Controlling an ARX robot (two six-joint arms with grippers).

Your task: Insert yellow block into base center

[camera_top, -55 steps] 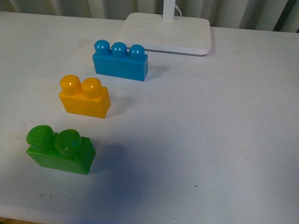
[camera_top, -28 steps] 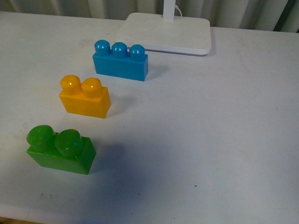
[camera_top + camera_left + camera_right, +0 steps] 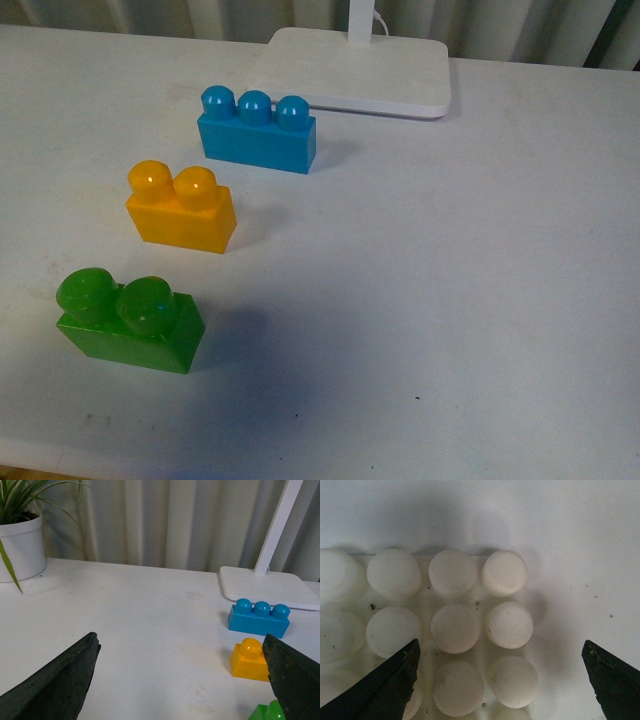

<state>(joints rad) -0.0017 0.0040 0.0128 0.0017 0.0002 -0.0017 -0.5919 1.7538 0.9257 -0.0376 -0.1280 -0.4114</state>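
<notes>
The yellow block (image 3: 181, 209) stands on the white table, between a blue three-stud brick (image 3: 257, 132) behind it and a green two-stud brick (image 3: 129, 320) in front. It also shows in the left wrist view (image 3: 250, 660), partly behind one finger. My left gripper (image 3: 182, 680) is open and empty, low over the table, left of the bricks. The base (image 3: 455, 630), a white plate with round studs, fills the lower left of the right wrist view. My right gripper (image 3: 502, 682) is open and empty, close above the base's edge. Neither gripper nor the base shows in the front view.
A smooth white lamp stand (image 3: 360, 70) sits at the back of the table, behind the blue brick, with its pole rising from it (image 3: 277, 525). A white plant pot (image 3: 20, 547) stands at the far left by a curtain.
</notes>
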